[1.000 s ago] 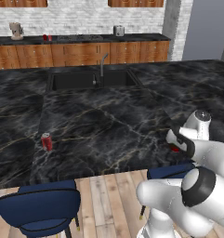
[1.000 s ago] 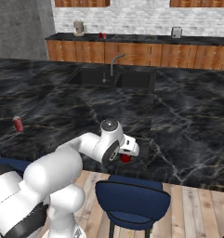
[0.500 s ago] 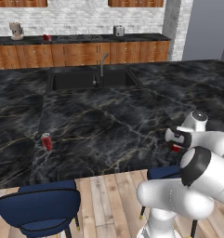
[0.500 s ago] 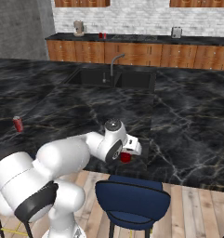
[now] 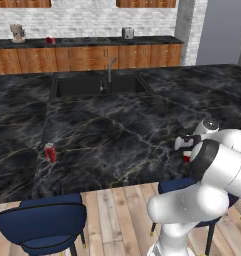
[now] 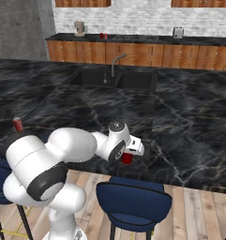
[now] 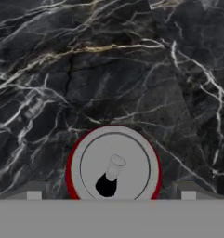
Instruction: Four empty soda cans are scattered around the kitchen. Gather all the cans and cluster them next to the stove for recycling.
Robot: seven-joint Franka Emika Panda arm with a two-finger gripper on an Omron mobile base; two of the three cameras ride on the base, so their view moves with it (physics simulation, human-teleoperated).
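Note:
A red soda can (image 7: pixel 113 167) with a silvery top stands upright on the black marble island, right under my hand. My gripper (image 7: pixel 111 193) is open, and its fingertips (image 7: pixel 33 191) flank the can without touching it. From the base, this can (image 6: pixel 127 158) peeks out below the gripper (image 6: pixel 130 153) near the island's front edge. Another soda can (image 5: pixel 50 152) stands far to the left on the island. Two more red cans (image 5: pixel 50 40) sit on the far back counter, beside the faint dark stove (image 5: pixel 84 40).
A sink (image 5: pixel 99 85) with a tall faucet (image 5: pixel 110 65) is set into the island's middle. Blue stools (image 5: pixel 42 222) stand at the island's near edge on the wood floor. A beige coffee machine (image 5: pixel 16 33) and a silver toaster (image 5: pixel 127 33) stand on the back counter.
The arm has folded its elbow outward and the hand has turned and shifted slightly over the near can. The jaws stay wide and none of the cans has moved.

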